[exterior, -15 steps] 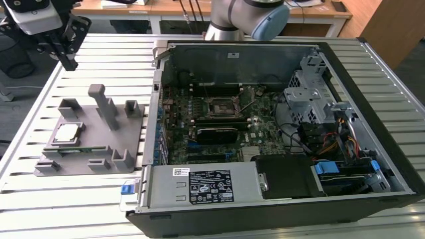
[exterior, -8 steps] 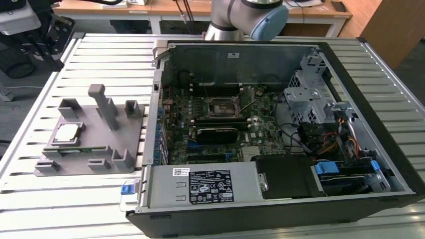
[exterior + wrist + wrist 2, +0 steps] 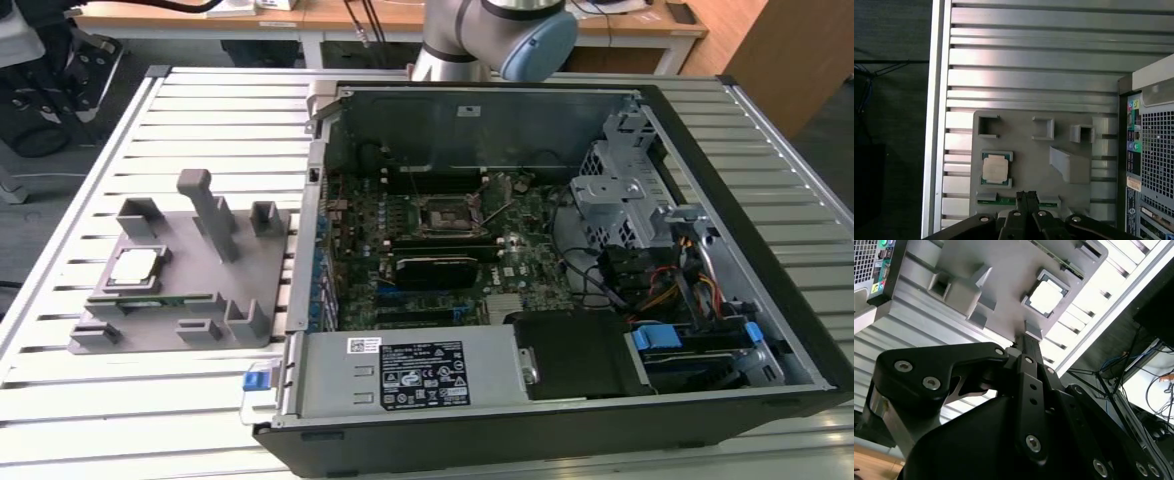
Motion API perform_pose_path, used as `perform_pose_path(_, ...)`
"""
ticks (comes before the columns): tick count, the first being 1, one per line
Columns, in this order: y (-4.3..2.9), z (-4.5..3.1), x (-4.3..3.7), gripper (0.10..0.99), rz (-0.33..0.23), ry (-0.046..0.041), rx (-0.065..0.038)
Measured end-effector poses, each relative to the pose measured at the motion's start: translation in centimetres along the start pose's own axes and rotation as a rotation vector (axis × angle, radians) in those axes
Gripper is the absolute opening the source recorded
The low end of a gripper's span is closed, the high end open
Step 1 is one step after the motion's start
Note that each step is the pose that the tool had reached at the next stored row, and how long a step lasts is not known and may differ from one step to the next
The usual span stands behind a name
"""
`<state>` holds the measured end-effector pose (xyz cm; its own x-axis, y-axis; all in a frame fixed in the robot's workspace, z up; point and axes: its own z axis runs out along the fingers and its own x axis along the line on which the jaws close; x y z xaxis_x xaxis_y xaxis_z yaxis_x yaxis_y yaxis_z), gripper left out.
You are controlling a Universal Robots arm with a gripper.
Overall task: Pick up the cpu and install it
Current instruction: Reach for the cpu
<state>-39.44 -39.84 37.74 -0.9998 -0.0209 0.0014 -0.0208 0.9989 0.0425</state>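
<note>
Both wrist views show me the hand clenched, empty, near the silvery square cpu; the exterior view adds the dark motherboard.

- cpu: was silvery-white on top, with a pale edge.
- fixture: was plain matte grey all over.
- table: was silver-white, striped with parallel slats.
- computer case: was black outside, grey metal inside.
- motherboard: was dark green with black slots.
- power supply: was bare silver and had a black-and-white label.
- wires: were orange, yellow and black.
- arm: was silver-grey with a light blue cap.
- gripper: was black with silver screw heads.
</note>
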Motion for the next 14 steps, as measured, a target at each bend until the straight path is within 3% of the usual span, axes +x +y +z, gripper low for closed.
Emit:
perform_pose_path(6, 0.04, 0.17, 1.89, 0.106, 0.0, 0.0, 0.0)
perform_pose_path(14, 0.06, 0.32, 3.24, 0.106, 0.0, 0.0, 0.0)
